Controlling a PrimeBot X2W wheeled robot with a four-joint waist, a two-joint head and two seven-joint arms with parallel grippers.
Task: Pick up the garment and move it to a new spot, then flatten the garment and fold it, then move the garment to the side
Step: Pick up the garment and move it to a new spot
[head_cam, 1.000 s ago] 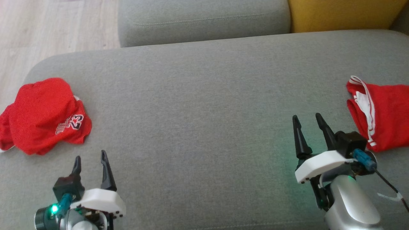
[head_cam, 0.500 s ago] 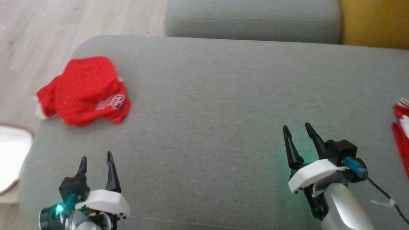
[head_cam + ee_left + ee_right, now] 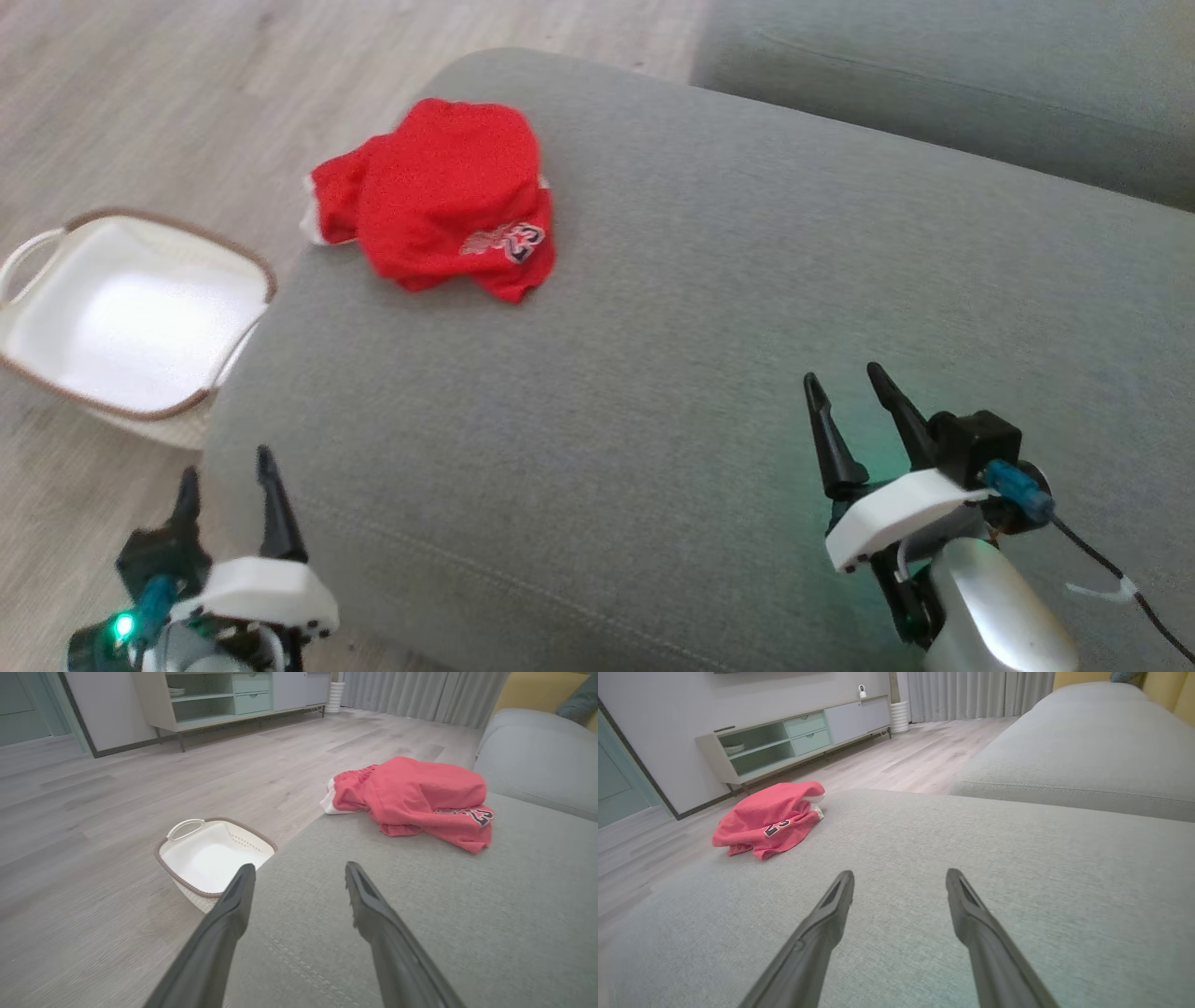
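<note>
A crumpled red garment (image 3: 443, 196) with a number print lies at the far left corner of the grey sofa cushion (image 3: 709, 373), part of it hanging over the edge. The left wrist view shows the garment (image 3: 416, 795) ahead and to the right; the right wrist view shows the garment (image 3: 768, 819) far ahead on the left. My left gripper (image 3: 227, 462) stands open at the cushion's near left edge, nothing between its fingers. My right gripper (image 3: 845, 387) hovers open over the cushion's near right part, far from the garment. Both grippers (image 3: 299, 875) (image 3: 899, 879) are empty.
A white basket (image 3: 131, 313) with a brown rim stands on the wooden floor (image 3: 159, 103) left of the cushion, the same basket (image 3: 212, 854) showing just beyond my left fingers. A second grey cushion (image 3: 943, 103) lies behind. A low cabinet (image 3: 798, 737) stands against the far wall.
The head camera has turned left: the garment now sits higher and more central, the basket has come into view, and the red cloth at the right has left the picture. Both grippers stay open.
</note>
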